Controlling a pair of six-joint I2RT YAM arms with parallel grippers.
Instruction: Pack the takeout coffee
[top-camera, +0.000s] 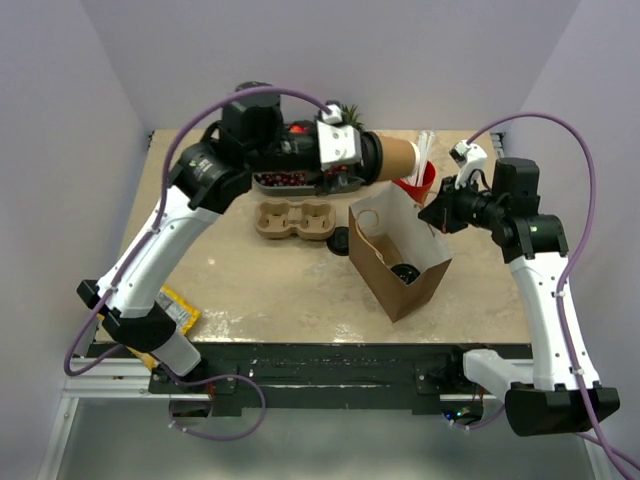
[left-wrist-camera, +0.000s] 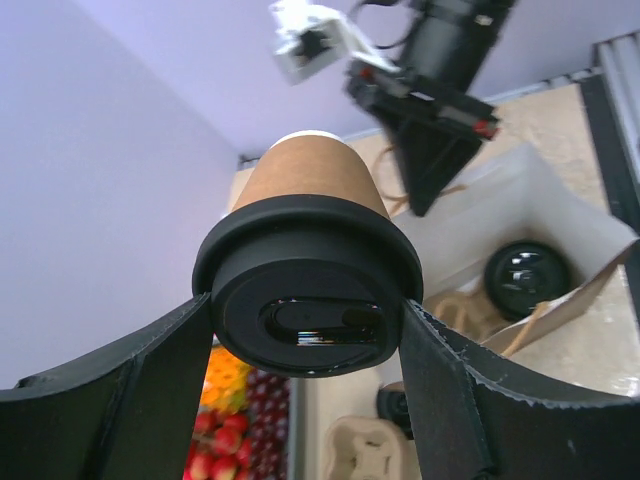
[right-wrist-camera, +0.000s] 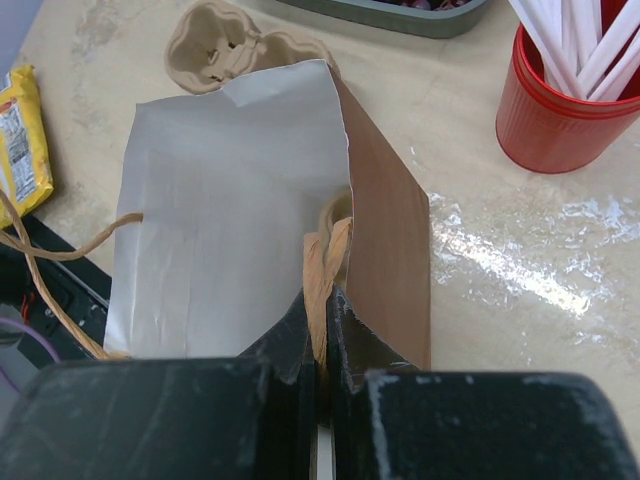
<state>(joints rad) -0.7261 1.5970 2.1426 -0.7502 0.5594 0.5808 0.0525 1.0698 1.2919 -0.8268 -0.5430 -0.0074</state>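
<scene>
Here the left gripper (left-wrist-camera: 305, 315) clamps the one takeout coffee (left-wrist-camera: 305, 180); the right gripper (right-wrist-camera: 320, 310) pinches the rim of the single paper bag (right-wrist-camera: 220, 200). Print on the yellow packet (right-wrist-camera: 22, 140) is unreadable.

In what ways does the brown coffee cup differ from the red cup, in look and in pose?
The coffee cup is kraft brown and closed with a black lid; the red cup is open and holds white straws. The coffee cup is in the air, lying about sideways between the fingers of the left gripper; the red cup stands upright on the table. Both are tapered cups.
</scene>
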